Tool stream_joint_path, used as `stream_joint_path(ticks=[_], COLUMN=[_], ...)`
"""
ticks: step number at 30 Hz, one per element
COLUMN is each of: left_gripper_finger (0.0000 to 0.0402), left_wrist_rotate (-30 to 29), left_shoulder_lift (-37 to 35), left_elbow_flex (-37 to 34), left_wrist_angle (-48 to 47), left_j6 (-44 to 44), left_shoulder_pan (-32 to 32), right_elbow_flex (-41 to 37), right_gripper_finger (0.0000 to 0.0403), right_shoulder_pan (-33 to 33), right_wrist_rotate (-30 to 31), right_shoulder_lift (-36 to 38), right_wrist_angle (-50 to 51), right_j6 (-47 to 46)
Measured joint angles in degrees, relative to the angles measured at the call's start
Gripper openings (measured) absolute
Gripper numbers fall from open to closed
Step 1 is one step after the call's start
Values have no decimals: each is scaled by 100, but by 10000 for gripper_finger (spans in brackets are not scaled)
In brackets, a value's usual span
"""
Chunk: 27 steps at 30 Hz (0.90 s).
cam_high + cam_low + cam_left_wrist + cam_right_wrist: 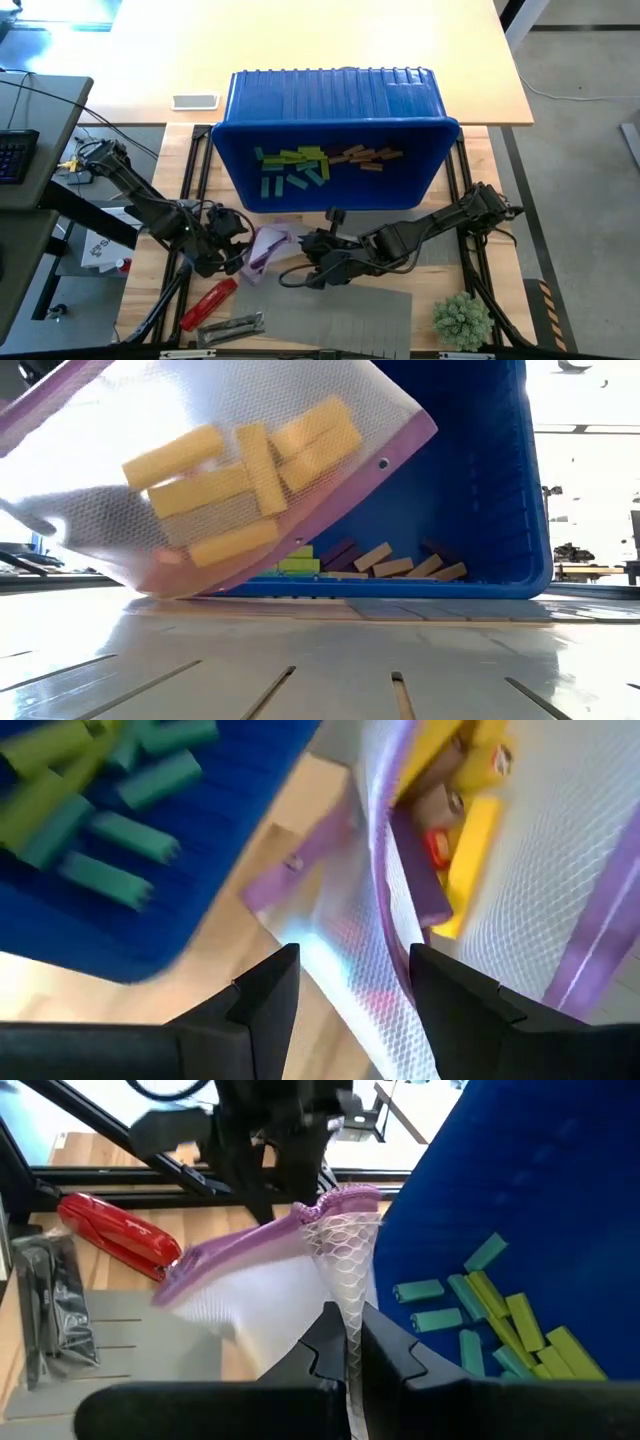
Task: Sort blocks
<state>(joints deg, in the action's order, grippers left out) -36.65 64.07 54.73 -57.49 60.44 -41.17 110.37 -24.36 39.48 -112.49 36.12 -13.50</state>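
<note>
Mesh pouch (200, 490) of yellow blocks (240, 475) hangs between both end effectors.

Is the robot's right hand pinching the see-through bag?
Touching. In the right wrist view, the right gripper has both fingers shut on the mesh bag, its netting running down between them.

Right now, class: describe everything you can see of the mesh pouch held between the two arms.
The mesh pouch is a see-through white net bag with purple fabric edging and a small metal rivet. It hangs tilted above the table in front of the blue bin. Yellow blocks lie piled inside. The right tool is shut on its mesh; the left tool straddles its purple edge.
</note>
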Motion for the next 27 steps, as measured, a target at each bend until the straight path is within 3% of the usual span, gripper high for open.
stream_joint_path(ticks=[10,14,17,19,27], left_gripper_finger=[165,125,44,12,0], left_wrist_rotate=[316,640,889,980,861], left_shoulder_lift=[108,335,387,371,125], left_elbow_flex=[-1070,-1173,-1170,-1106,347], left_wrist_angle=[2126,2147,1998,1715,-977], left_j6=[-217,122,319,564,530], left_shoulder_pan=[28,28,28,28,-16], right_elbow_flex=[0,0,98,109,111], right_gripper_finger=[0,0,0,0,0], right_shoulder_pan=[23,33,37,38,200], right_wrist_rotate=[103,101,101,101,-406], right_shoulder_lift=[6,46,48,50,20], right_wrist_angle=[-295,-447,-373,-384,-405], right_j6=[-105,-156,-153,-192,-704])
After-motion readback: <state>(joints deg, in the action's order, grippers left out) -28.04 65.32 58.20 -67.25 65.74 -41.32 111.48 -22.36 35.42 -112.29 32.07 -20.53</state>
